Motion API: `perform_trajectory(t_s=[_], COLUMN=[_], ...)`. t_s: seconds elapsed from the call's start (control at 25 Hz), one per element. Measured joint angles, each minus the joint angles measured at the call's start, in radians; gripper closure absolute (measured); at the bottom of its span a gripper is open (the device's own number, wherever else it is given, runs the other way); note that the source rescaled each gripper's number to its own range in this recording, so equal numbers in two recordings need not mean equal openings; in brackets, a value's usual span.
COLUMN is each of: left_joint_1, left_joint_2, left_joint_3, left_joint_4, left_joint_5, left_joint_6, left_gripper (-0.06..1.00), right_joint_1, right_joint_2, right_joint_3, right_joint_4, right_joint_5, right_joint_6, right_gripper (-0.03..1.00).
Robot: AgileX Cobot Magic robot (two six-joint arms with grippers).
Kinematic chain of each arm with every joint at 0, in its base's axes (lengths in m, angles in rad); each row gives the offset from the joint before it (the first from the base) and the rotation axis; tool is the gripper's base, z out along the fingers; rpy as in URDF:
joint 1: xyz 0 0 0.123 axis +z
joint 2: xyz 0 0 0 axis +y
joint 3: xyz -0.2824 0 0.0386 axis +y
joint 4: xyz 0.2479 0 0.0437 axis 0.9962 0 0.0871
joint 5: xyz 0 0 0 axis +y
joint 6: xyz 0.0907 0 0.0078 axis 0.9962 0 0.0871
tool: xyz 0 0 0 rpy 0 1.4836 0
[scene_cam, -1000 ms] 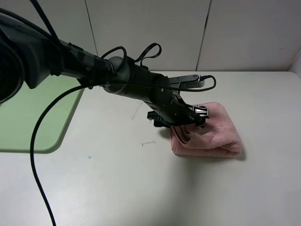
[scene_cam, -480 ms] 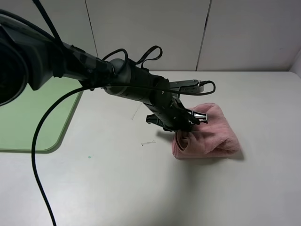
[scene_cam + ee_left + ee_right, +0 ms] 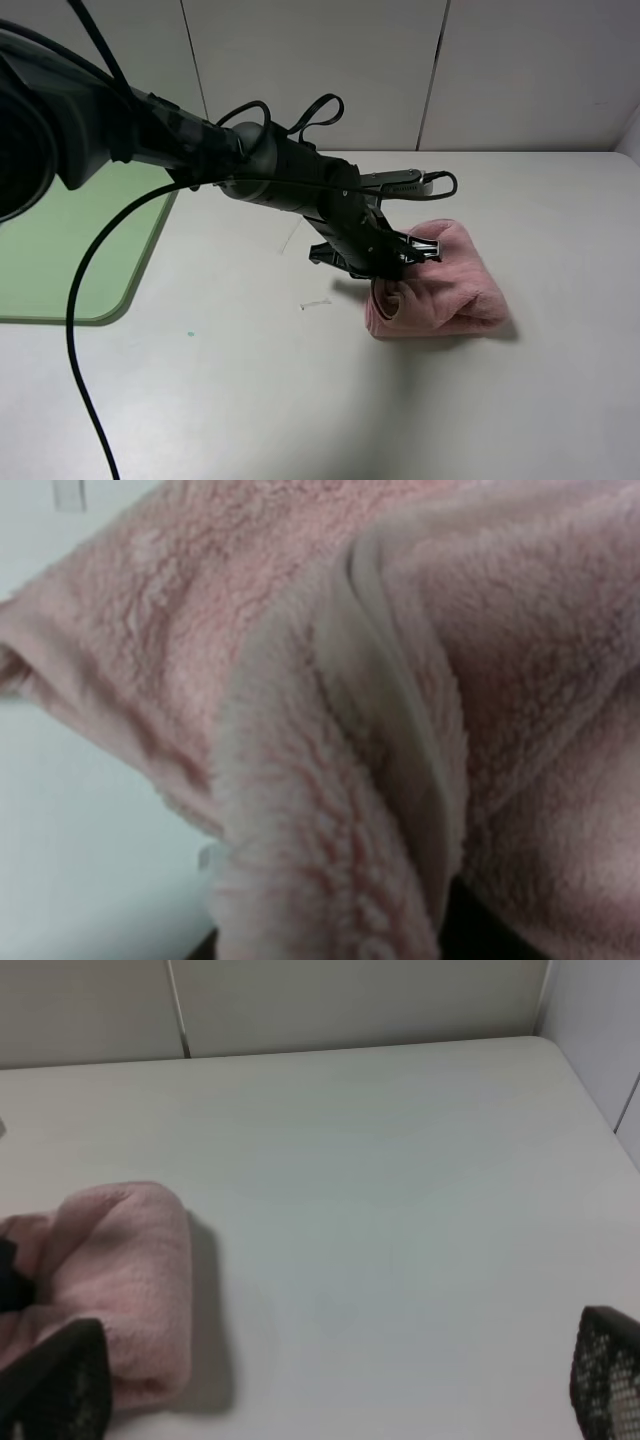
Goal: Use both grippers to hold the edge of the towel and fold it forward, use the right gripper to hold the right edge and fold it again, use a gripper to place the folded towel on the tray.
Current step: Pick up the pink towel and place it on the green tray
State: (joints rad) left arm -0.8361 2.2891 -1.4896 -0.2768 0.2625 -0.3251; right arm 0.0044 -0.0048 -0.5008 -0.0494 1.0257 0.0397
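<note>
A pale green tray point(image 3: 70, 250) lies at the far left of the white table point(image 3: 250, 400). Right of centre, the left gripper point(image 3: 400, 262) reaches across and pinches the left edge of a folded pink towel point(image 3: 445, 290), its fingers clamped into the bunched fleece, which fills the left wrist view. The towel looks thick, soft, light and floppy, so it will likely sag and unfold; gripping deep across all layers seems wisest. The right gripper point(image 3: 330, 1380) hangs back, fingers apart, holding nothing.
</note>
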Motion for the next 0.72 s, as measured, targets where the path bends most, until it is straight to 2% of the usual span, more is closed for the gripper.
perform_trajectory(t_s=[0.16,0.36,0.72], left_joint_1=[0.020,0.059,0.147], left_joint_2=[-0.028,-0.077,-0.173], left_joint_3=[0.000,0.004,0.004], left_joint_4=[0.020,0.112,0.235], left_joint_5=[0.109,0.229,0.368], left_joint_6=[0.000,0.000,0.002], left_gripper=[0.79,0.79,0.80], right_joint_1=[0.000,0.000,0.000], right_joint_2=[0.000,0.000,0.000], right_joint_3=[0.000,0.000,0.000], right_joint_4=[0.000,0.000,0.000], right_joint_5=[0.000,0.000,0.000], right_joint_6=[0.000,0.000,0.000], right_gripper=[-0.03,-0.03,-0.03])
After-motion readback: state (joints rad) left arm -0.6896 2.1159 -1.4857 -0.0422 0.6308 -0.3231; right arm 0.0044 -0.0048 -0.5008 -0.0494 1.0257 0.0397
